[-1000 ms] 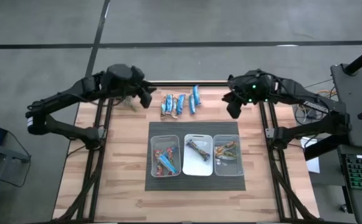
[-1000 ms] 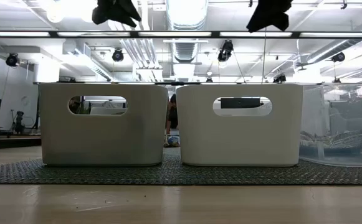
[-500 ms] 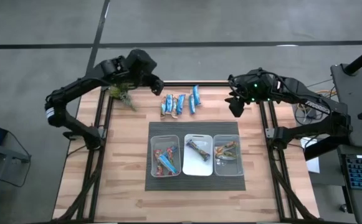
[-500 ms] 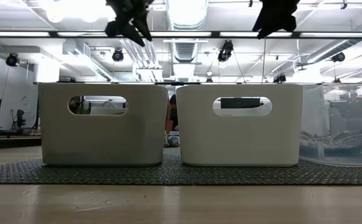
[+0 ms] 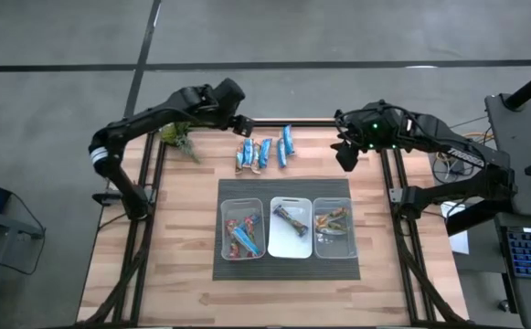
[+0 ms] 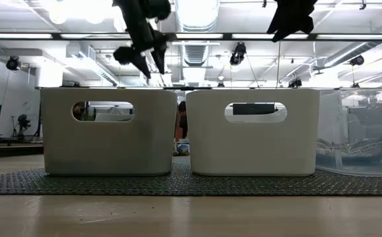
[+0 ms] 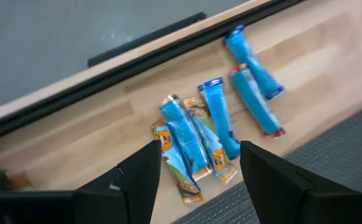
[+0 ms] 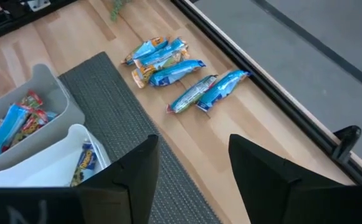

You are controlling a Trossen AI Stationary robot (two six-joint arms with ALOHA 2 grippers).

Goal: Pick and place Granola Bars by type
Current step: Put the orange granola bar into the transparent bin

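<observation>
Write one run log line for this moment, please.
left gripper: open, above loose blue wrapped granola bars | right gripper: open, empty | three plastic bins: partly filled

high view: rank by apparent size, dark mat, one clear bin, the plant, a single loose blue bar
1. dark mat
2. clear bin
3. plant
4. loose blue bar; the left arm covers part of the plant.

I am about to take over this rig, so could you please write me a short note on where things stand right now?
Left tool: open, empty, above the loose granola bars at the table's far edge.
Right tool: open, empty, raised near the far right edge.
Done: bars lie in all three bins on the mat.
Left: the loose pile of blue and blue-orange bars remains to be sorted.
</observation>
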